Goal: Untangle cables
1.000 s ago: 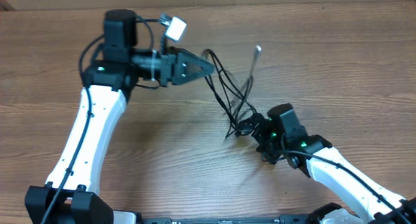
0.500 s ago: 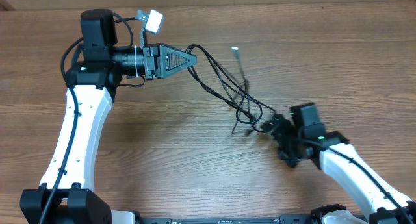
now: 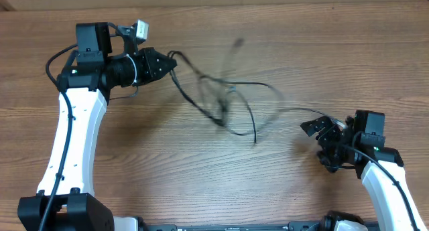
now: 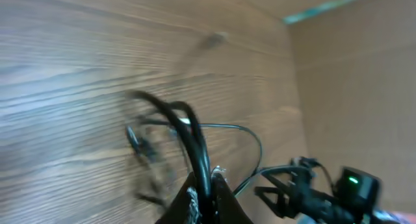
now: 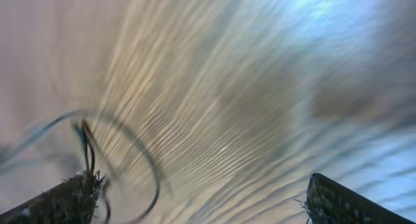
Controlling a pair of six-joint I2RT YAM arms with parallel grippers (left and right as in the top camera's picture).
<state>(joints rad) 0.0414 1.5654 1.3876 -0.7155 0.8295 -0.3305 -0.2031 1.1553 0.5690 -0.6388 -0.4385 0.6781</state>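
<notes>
At the far left of the overhead view, the left end effector [image 3: 166,62] points right across the wood-grain tabletop [image 3: 335,50] and is clamped shut on the cables [image 3: 221,100]. Its own wrist view shows the fingers [image 4: 192,201] pressed together with the black cords [image 4: 195,139] pinched between them and rising out of the tips. From that grip the cables run away to the right and slightly toward the robot's base, lifted off the tabletop near the tips. They then spread into loose, overlapping loops about midway between the two end effectors. The loops are blurred, so which cord crosses over which cannot be told. One blurred plug [image 3: 238,42] shows beyond the loops, on the far side of them from the robot's base. A thin, faint strand leaves the loops and heads right toward the right end effector [image 3: 318,145], which sits well apart from the left one with its jaws spread wide. In the right wrist view the two fingers [image 5: 58,201] stand far apart at the lower corners. A looped cord [image 5: 88,143] lies just above the finger at the lower left, and whether it touches that finger cannot be told.
</notes>
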